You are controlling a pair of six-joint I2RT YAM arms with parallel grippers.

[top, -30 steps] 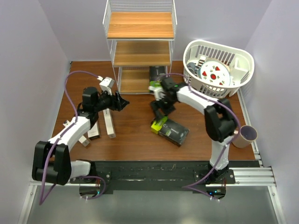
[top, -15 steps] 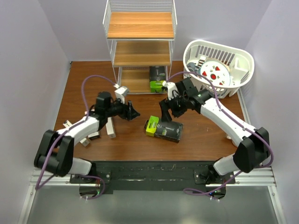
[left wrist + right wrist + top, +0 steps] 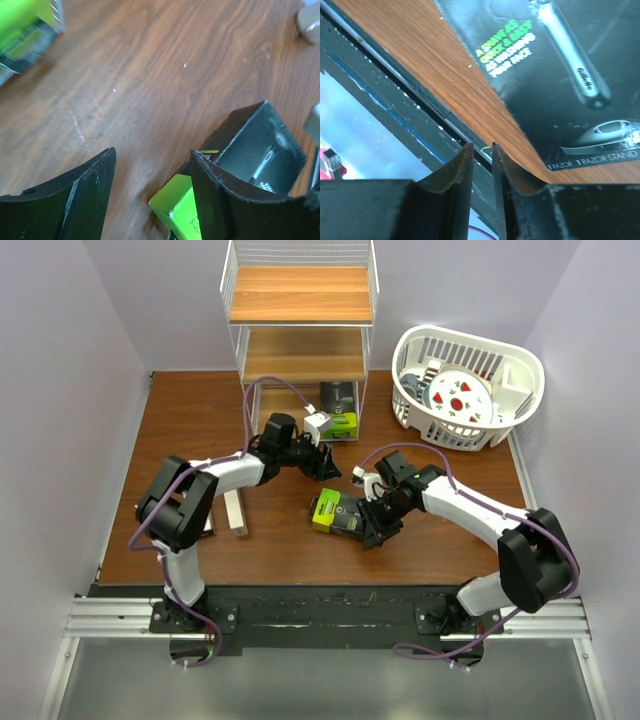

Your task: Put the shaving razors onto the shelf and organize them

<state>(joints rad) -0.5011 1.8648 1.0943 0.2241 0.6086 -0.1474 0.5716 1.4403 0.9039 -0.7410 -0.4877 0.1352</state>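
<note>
The shelf (image 3: 300, 310) stands at the back centre, with one black razor pack with a lime-green end (image 3: 338, 406) on its bottom tier; the same pack shows in the left wrist view (image 3: 22, 27). A second black pack (image 3: 345, 517) lies flat on the table, green end to the left. My left gripper (image 3: 326, 462) hovers open just behind it, the green end (image 3: 181, 206) beside its right finger (image 3: 225, 200). My right gripper (image 3: 378, 528) sits at that pack's near right end (image 3: 560, 65), jaws almost together, nothing between them (image 3: 482, 152). White cartons (image 3: 235, 512) lie at the left.
A white slatted basket (image 3: 520, 375) holding a plate and other items stands at the back right. Purple walls close in on both sides. The black rail at the table's near edge (image 3: 395, 90) lies on the near side of my right gripper.
My left arm swung right to the space in front of the shelf. My right gripper came down to the pack's near right end and closed its jaws. The pack shifted left.
</note>
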